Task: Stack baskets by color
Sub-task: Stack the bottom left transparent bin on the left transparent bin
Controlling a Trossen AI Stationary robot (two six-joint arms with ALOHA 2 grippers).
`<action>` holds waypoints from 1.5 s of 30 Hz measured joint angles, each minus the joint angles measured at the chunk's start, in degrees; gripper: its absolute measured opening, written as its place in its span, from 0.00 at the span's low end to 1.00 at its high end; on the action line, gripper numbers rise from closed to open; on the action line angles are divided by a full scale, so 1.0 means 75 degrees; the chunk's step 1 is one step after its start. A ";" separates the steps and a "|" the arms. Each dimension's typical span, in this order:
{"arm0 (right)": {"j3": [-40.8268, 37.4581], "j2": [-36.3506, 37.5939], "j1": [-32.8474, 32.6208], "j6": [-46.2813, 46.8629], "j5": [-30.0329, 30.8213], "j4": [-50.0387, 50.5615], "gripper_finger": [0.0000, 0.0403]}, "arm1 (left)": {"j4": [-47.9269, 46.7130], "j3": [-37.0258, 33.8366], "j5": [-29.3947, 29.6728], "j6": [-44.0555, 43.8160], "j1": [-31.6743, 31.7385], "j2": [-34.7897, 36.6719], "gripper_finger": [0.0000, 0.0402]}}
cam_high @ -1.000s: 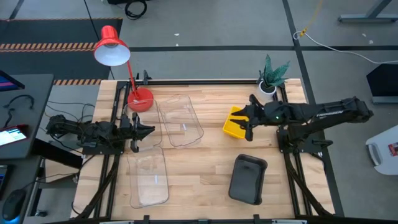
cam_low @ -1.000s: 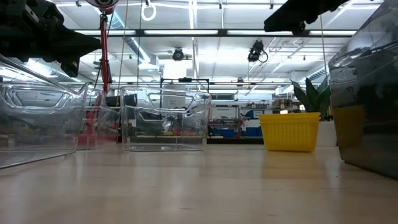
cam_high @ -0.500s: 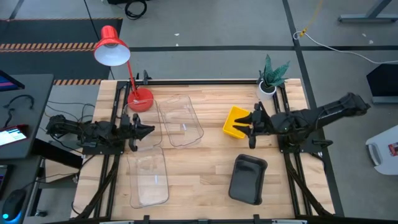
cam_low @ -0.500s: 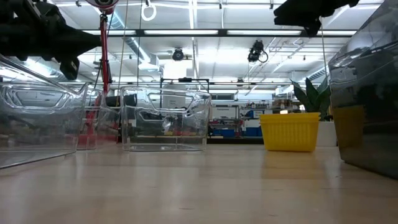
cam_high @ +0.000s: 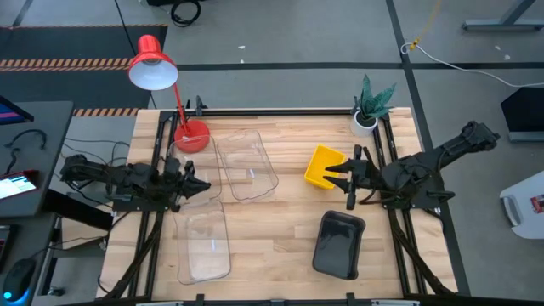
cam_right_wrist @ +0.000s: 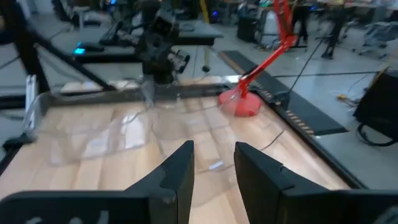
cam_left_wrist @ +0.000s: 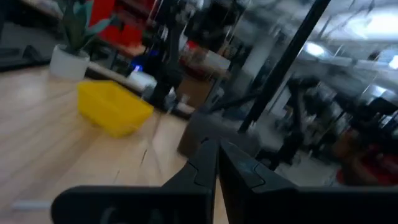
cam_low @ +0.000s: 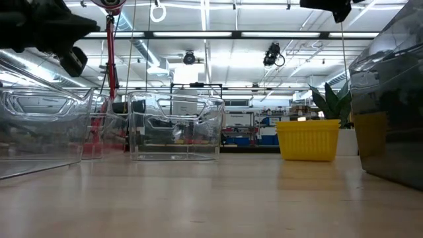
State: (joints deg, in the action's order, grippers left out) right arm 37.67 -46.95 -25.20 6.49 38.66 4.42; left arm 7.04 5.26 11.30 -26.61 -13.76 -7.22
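Spanning a workshop floor, wooden table [cam_high: 280, 212] bears baskets [cam_high: 325, 166].

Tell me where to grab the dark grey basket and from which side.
Take the dark grey basket by the rim of one long wall, coming straight down from above. It lies flat and upright on the table, its hollow facing up, so a thin raised edge is free all round. The right tool, open just behind it, is probably the nearer one.
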 joint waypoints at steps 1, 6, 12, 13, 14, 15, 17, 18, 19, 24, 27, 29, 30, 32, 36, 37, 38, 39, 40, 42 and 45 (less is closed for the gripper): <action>-0.0003 0.0024 0.0055 0.0004 -0.0174 0.0113 0.29 | -0.0091 0.0063 -0.0039 0.0065 0.0001 -0.0125 0.05; -0.0663 0.0300 0.0480 0.0132 -0.1042 -0.0396 0.22 | -0.0201 0.0354 -0.0144 0.0509 0.0000 -0.0778 0.09; -0.1788 0.1180 0.0794 -0.0260 -0.1128 -0.1555 0.12 | -0.0543 0.0774 -0.0214 0.0695 -0.0071 -0.1496 0.14; -0.1929 0.1357 0.0834 -0.0354 -0.1122 -0.1696 0.11 | -0.0684 0.0890 -0.0214 0.0691 -0.0117 -0.1637 0.14; -0.2060 0.1543 0.0877 -0.0469 -0.1108 -0.1852 0.09 | -0.0837 0.1023 -0.0214 0.0656 -0.0177 -0.1775 0.15; -0.2193 0.1748 0.0917 -0.0591 -0.1092 -0.1987 0.08 | -0.0940 0.1145 -0.0211 0.0635 -0.0243 -0.1929 0.15; -0.2377 0.2114 0.0980 -0.0831 -0.1028 -0.2141 0.07 | -0.1065 0.1361 -0.0213 0.0594 -0.0438 -0.2275 0.15; -0.2434 0.2278 0.1007 -0.0924 -0.0965 -0.2155 0.06 | -0.1198 0.1470 -0.0214 0.0560 -0.0548 -0.2464 0.15; -0.2470 0.2426 0.1029 -0.1031 -0.0894 -0.2168 0.05 | -0.1289 0.1582 -0.0204 0.0508 -0.0652 -0.2664 0.15; -0.2584 0.3008 0.1050 -0.1479 -0.0817 -0.2217 0.03 | -0.1531 0.2009 -0.0145 -0.0002 -0.1182 -0.3633 0.15; -0.2728 0.3216 0.1047 -0.1668 -0.0817 -0.2253 0.02 | -0.1656 0.2316 -0.0139 -0.0622 -0.1519 -0.4216 0.14; -0.2886 0.3332 0.1044 -0.1741 -0.0819 -0.2245 0.02 | -0.1864 0.2556 -0.0139 -0.0967 -0.1760 -0.4602 0.14; -0.2942 0.3386 0.1044 -0.1791 -0.0820 -0.2243 0.02 | -0.1992 0.2700 -0.0141 -0.1081 -0.1882 -0.4787 0.13; -0.3022 0.3516 0.1044 -0.1871 -0.0820 -0.2235 0.02 | -0.2179 0.2961 -0.0109 -0.1239 -0.2124 -0.5108 0.12; -0.3040 0.3775 0.1044 -0.1919 -0.0820 -0.2246 0.02 | -0.2591 0.3484 -0.0019 -0.1648 -0.2568 -0.5629 0.11; -0.3040 0.3836 0.1044 -0.1919 -0.0820 -0.2248 0.02 | -0.2686 0.3637 0.0010 -0.1826 -0.2707 -0.5758 0.11; -0.3040 0.3890 0.1044 -0.1922 -0.0823 -0.2236 0.02 | -0.2841 0.3801 0.0041 -0.2007 -0.2853 -0.5895 0.11; -0.3040 0.3925 0.1044 -0.1922 -0.0823 -0.2228 0.02 | -0.3070 0.3994 0.0083 -0.2174 -0.3011 -0.6042 0.11; -0.3040 0.3951 0.1044 -0.1922 -0.0820 -0.2228 0.02 | -0.3293 0.4183 0.0158 -0.2337 -0.3176 -0.6215 0.11; -0.3040 0.3985 0.1044 -0.1953 -0.0820 -0.2213 0.02 | -0.3740 0.4590 0.0312 -0.2632 -0.3508 -0.6597 0.11; -0.3040 0.3982 0.1060 -0.2061 -0.0716 -0.2219 0.02 | -0.4172 0.5188 0.0451 -0.3014 -0.3945 -0.7189 0.11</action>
State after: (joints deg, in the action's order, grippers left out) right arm 14.87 -17.08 -17.25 -8.97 33.29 -12.23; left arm -24.25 44.18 14.68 -49.21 -43.35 -61.14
